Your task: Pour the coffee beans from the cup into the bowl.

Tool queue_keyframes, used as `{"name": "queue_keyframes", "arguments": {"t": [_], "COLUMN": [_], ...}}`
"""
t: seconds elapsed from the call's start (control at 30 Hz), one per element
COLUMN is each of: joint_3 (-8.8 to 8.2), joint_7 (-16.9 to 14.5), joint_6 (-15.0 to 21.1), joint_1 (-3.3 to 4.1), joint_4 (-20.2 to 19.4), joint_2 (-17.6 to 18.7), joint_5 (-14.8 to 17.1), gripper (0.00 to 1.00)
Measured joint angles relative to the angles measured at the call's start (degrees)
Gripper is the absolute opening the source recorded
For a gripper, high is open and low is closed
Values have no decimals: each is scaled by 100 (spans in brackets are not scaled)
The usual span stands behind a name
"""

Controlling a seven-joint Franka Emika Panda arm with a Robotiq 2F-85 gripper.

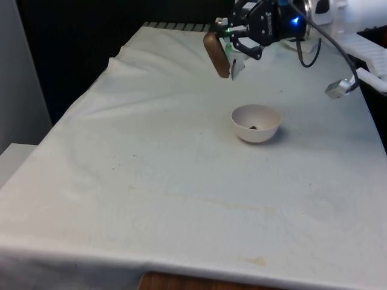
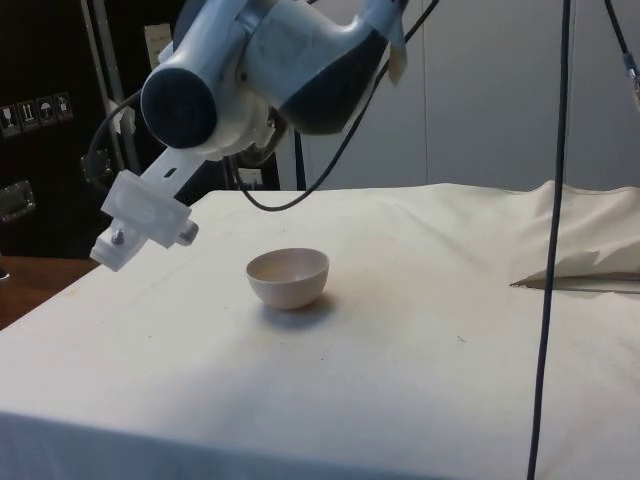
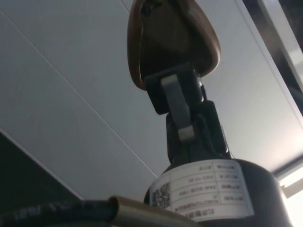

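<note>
Gripping brown cup, hand high up, left of bowl.

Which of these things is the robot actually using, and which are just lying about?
In use: brown cup, tilted in the gripper; white bowl holding a few coffee beans.

Lying about: white cloth; hanging black cable.
</note>
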Motion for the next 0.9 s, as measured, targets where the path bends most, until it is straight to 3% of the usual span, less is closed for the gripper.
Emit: {"name": "queue_keyframes", "arguments": {"t": [0.17, 0.9], "joint_3": [-69, -653], "joint_7": [6, 11], "joint_6": [126, 1060], "joint_1": [-6, -57], "joint_4": [34, 109], "joint_2": [0, -143], "joint_5": [29, 327], "gripper": [0, 0]}}
